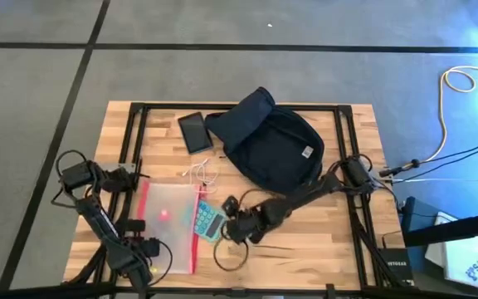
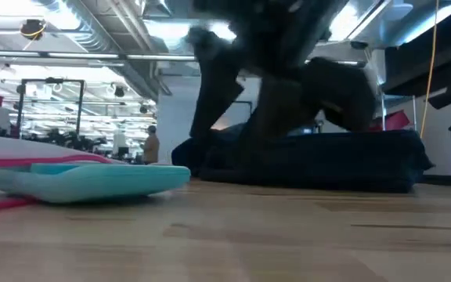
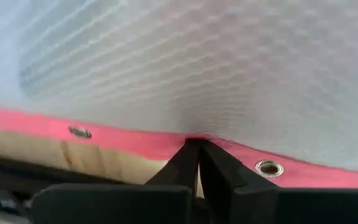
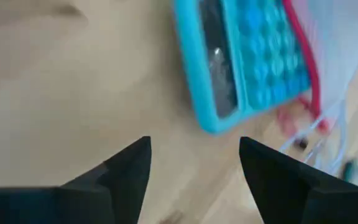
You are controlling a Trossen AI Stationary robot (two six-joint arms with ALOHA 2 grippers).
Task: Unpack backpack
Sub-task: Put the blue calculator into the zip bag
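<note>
The dark navy backpack (image 1: 272, 143) lies flat at the table's far middle and shows in the low view as a dark bulk (image 2: 319, 160). A clear pouch with red edges (image 1: 168, 214) lies at the near left, with a teal calculator (image 1: 209, 221) resting partly on its right edge. My left gripper (image 1: 149, 249) is at the pouch's near left part, shut on its red edge. My right gripper (image 4: 194, 155) hovers open just right of the calculator (image 4: 244, 59), with nothing between its fingers. My left gripper has its two fingertips closed together on the pouch's red edge band (image 3: 182, 140), between two metal eyelets. The fingers come in low, from the table's near left side, across the edge. The pouch lies on the table.
A black phone (image 1: 195, 131) lies left of the backpack. A white earphone cord (image 1: 202, 173) is between phone and pouch. A black cable loop (image 1: 237, 249) lies near my right gripper. Bare wood (image 1: 322, 241) shows at the near right.
</note>
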